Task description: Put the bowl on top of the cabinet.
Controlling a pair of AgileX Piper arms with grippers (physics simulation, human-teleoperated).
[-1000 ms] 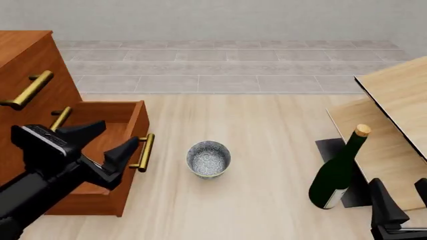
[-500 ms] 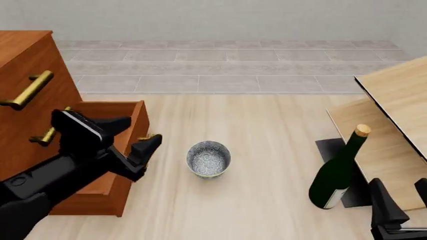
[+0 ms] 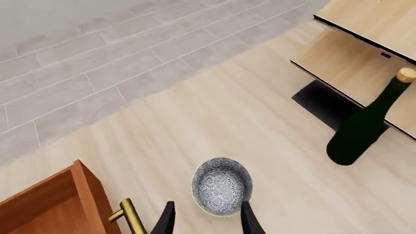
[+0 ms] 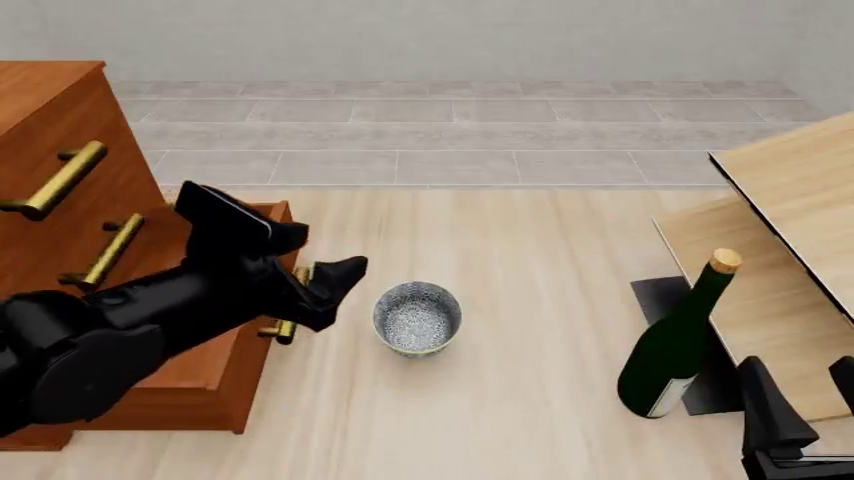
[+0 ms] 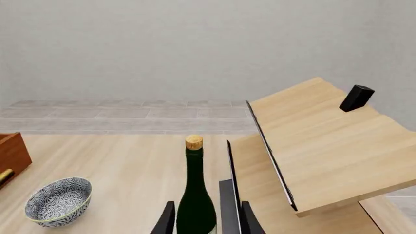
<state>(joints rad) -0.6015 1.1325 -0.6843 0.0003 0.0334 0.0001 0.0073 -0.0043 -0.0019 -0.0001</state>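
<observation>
Speckled grey-white, the bowl (image 4: 416,318) is sitting upright on the pale wood floor, just to the right of the cabinet (image 4: 54,150) and its pulled-out lower drawer (image 4: 238,300). You are holding your left gripper (image 4: 320,270) high above that drawer's brass handle (image 4: 288,305) and the bowl, with its fingers spread apart and nothing between them. In the left wrist view the bowl (image 3: 221,185) is lying right ahead of the two fingertips (image 3: 165,222), but well below them; they are not touching its rim. The reddish-brown cabinet is standing at the left, its top bare where it shows in the front view.

Your right gripper (image 4: 801,425) is resting low at the right edge, near the dark green wine bottle (image 4: 674,345), which is standing upright beside the pale wood furniture (image 4: 787,200). Its fingers (image 5: 167,219) are parted in the right wrist view, with the bottle (image 5: 195,200) showing beyond the gap, and they are gripping nothing.
</observation>
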